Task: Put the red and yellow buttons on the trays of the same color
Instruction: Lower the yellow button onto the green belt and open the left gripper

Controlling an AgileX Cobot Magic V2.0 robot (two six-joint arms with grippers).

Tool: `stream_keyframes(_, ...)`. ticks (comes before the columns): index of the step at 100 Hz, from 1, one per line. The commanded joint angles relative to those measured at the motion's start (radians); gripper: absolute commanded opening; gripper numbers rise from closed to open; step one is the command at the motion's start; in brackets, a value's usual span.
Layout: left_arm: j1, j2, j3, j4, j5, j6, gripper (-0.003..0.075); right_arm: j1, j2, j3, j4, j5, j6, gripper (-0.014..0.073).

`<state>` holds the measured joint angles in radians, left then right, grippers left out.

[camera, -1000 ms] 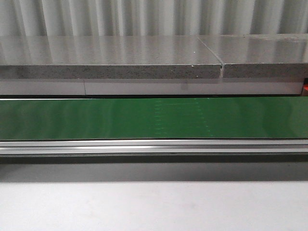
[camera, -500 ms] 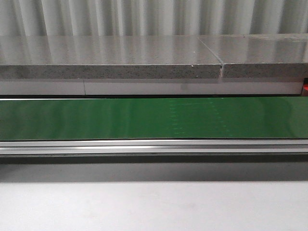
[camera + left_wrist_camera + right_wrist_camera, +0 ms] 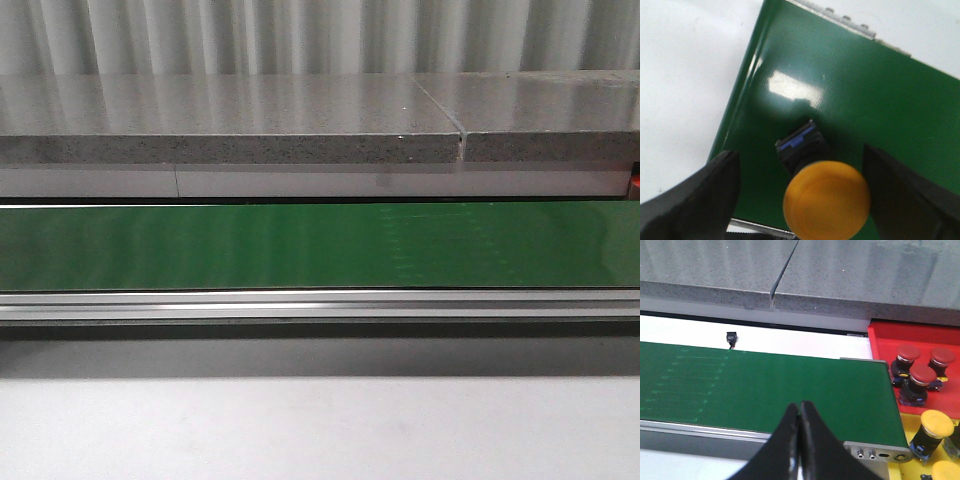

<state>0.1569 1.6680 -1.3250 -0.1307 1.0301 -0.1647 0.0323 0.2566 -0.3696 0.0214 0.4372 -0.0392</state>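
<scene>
A yellow button (image 3: 826, 199) with a black and blue base lies tilted on the green belt (image 3: 850, 90) in the left wrist view. My left gripper (image 3: 800, 151) is open, its black fingers (image 3: 710, 195) well apart on either side of the button without touching it. My right gripper (image 3: 800, 405) is shut and empty over the belt's near rail. Beyond the belt's end, the red tray (image 3: 880, 337) holds three red buttons (image 3: 922, 376). The yellow tray (image 3: 894, 471) holds yellow buttons (image 3: 936, 423). The front view shows no button or gripper, and only a sliver of the red tray at its right edge.
The green conveyor belt (image 3: 320, 245) runs across the front view, with an aluminium rail (image 3: 320, 303) on its near side. A grey stone ledge (image 3: 230, 120) stands behind it and a white table (image 3: 320, 430) in front. A small black part (image 3: 731, 338) sits behind the belt.
Faint marks on the belt have drifted to the right in the front view, so the belt is running rightward. Nothing else there differs.
</scene>
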Motion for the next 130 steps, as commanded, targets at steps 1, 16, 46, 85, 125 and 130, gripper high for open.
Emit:
stream_keyframes(1, -0.006, -0.037, -0.064, -0.031, -0.032, 0.000, 0.0512, 0.000, 0.009, -0.027, 0.000, -0.081, -0.010, -0.0067)
stream_keyframes(16, -0.001, -0.037, -0.144, -0.031, -0.028, 0.000, 0.0512, 0.000, 0.009, -0.027, 0.000, -0.081, -0.010, -0.0067)
stream_keyframes(46, 0.108, -0.029, -0.187, 0.028, 0.013, 0.000, 0.0512, 0.000, 0.009, -0.027, 0.000, -0.081, -0.010, -0.0067)
stream_keyframes(85, 0.234, 0.116, -0.189, 0.065, 0.025, 0.030, 0.0512, 0.000, 0.009, -0.027, 0.000, -0.081, -0.010, -0.0067)
stream_keyframes(125, 0.248, 0.258, -0.243, 0.065, -0.111, 0.030, 0.0512, 0.000, 0.009, -0.027, 0.000, -0.081, -0.010, -0.0067)
stream_keyframes(130, 0.248, 0.281, -0.274, 0.065, -0.111, 0.030, 0.0512, 0.000, 0.009, -0.027, 0.000, -0.081, -0.010, -0.0067)
